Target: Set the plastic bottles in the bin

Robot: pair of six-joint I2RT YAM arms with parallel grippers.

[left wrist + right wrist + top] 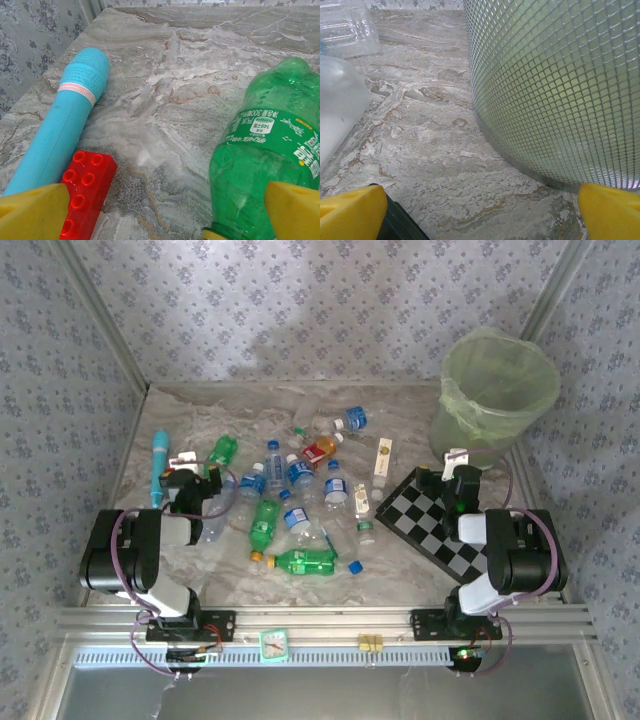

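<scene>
Several plastic bottles (300, 490) lie scattered across the middle of the marble table, mostly clear with blue labels, some green, one with a red-orange label (318, 450). The pale-green lined bin (497, 390) stands at the back right. My left gripper (195, 478) is open and low over the table, and a green bottle (270, 165) lies just inside its right yellow fingertip (295, 210). My right gripper (458, 472) is open and empty in front of the bin's mesh wall (560, 85). A clear bottle (337, 110) lies to its left.
A turquoise tube (60, 125) and a red toy brick (85, 190) lie by the left gripper's left fingertip (30, 212). A black-and-white checkerboard (430, 525) lies under the right arm. Patterned walls close in the table on three sides.
</scene>
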